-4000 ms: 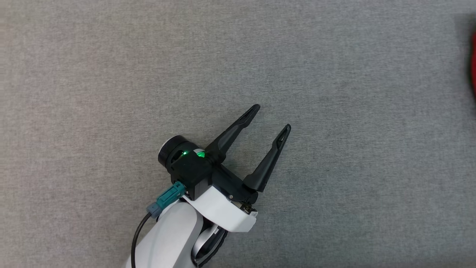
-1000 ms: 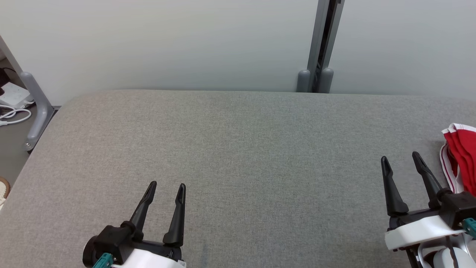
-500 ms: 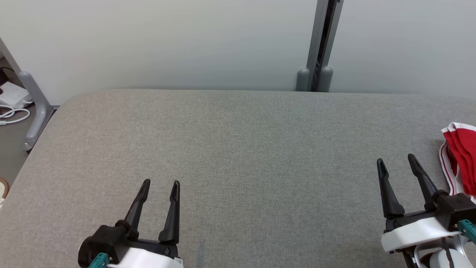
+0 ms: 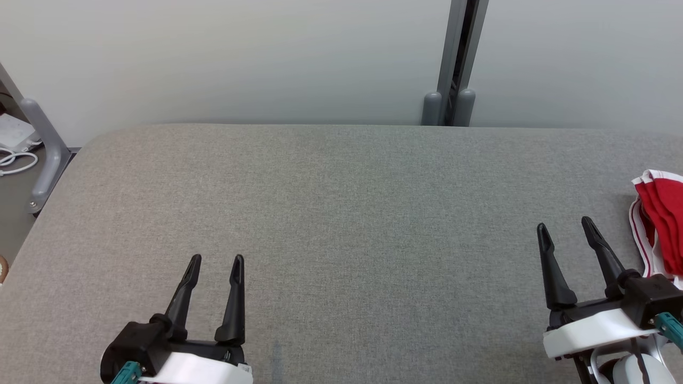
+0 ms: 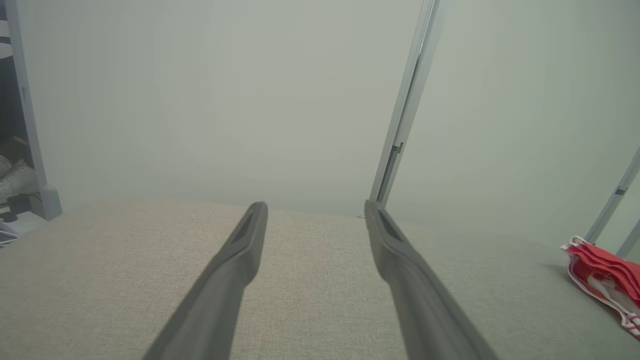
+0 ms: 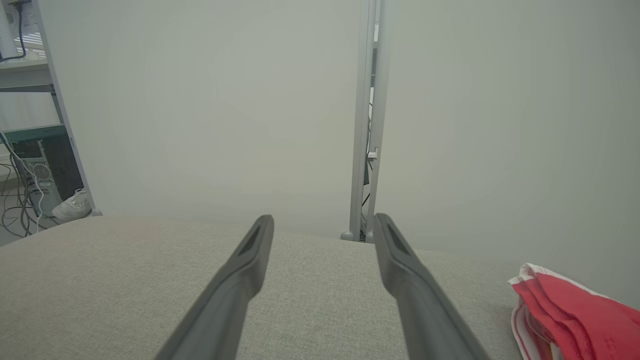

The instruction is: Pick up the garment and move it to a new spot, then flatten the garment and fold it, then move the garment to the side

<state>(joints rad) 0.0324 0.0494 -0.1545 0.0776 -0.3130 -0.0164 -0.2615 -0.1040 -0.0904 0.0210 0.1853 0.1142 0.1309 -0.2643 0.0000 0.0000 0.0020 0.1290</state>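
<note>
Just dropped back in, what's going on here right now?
Nothing is being handled. The left claw and the right claw are both open and empty, with their fingers pointing forward over the near side of the grey fabric-covered surface. The red garment with white trim lies in a layered, folded-looking bundle at the surface's right edge, beside the right claw and not touching it. Folding and setting aside look done.

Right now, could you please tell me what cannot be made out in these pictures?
- Garment: the head view's right edge cuts it off, so its full shape and type are unclear.
- Garment, wrist views: cropped at the right edge in both, and its folds hide its inner layers.
- Left gripper and right gripper: the head view's bottom edge cuts off their wrists.
</note>
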